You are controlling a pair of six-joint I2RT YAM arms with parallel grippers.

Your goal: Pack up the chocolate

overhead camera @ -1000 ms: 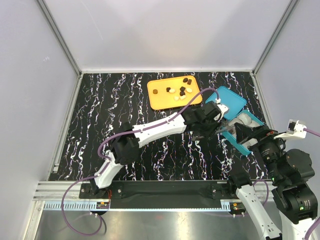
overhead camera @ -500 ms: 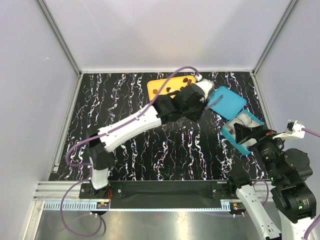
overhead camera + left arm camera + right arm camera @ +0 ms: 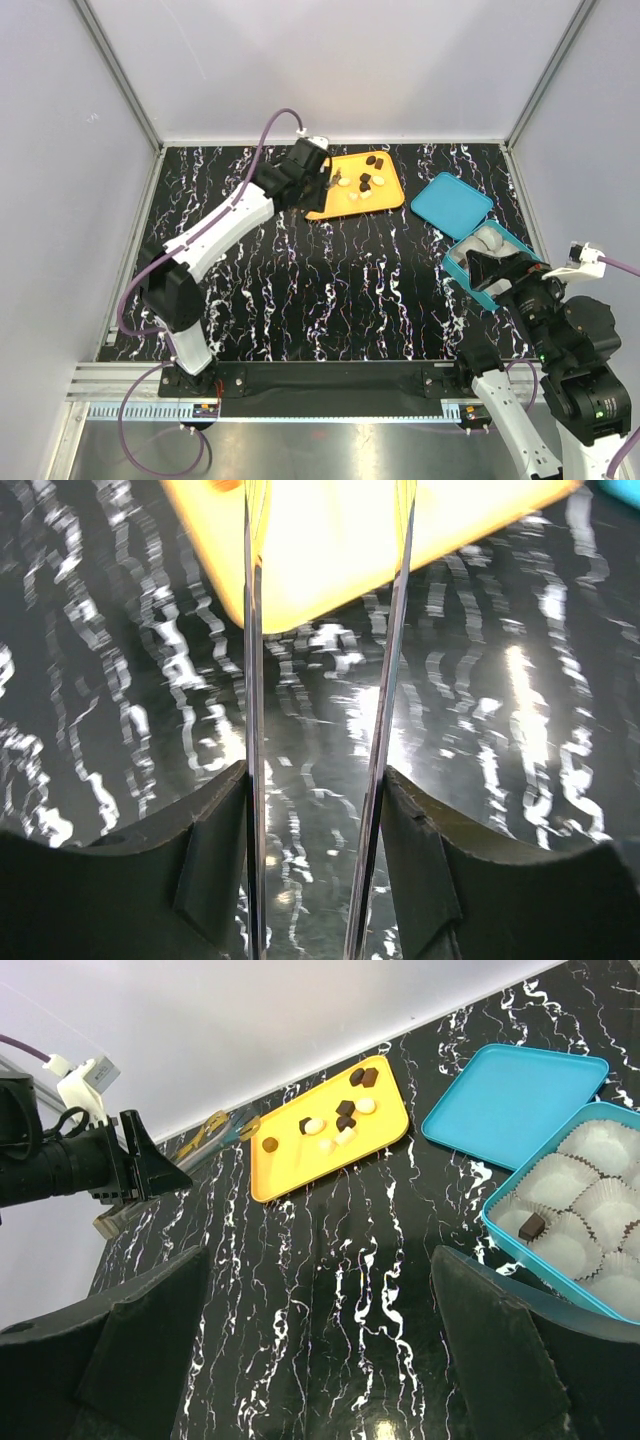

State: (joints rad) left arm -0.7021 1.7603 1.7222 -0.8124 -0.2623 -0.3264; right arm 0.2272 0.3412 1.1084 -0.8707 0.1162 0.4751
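Note:
Several small dark and cream-white chocolates [image 3: 364,181] lie on the orange tray [image 3: 385,198], also in the right wrist view [image 3: 340,1120]. One dark chocolate [image 3: 532,1225] sits in a paper cup of the open teal box [image 3: 505,1235]. My left gripper [image 3: 318,180] is at the tray's left end, shut on thin metal tweezers [image 3: 251,630] whose blades stand apart over the tray's near corner [image 3: 330,550]. Their tips are out of the wrist view. My right gripper [image 3: 320,1360] is open and empty, hovering by the box [image 3: 470,283].
The teal lid [image 3: 452,203] lies flat beside the box, right of the tray. White walls with metal rails close in the black marbled table [image 3: 300,270] on three sides. The left arm stretches diagonally across the table's left half.
My left arm has swung from beside the teal box across to the left end of the orange tray, taking the tweezers with it. The right arm has not moved.

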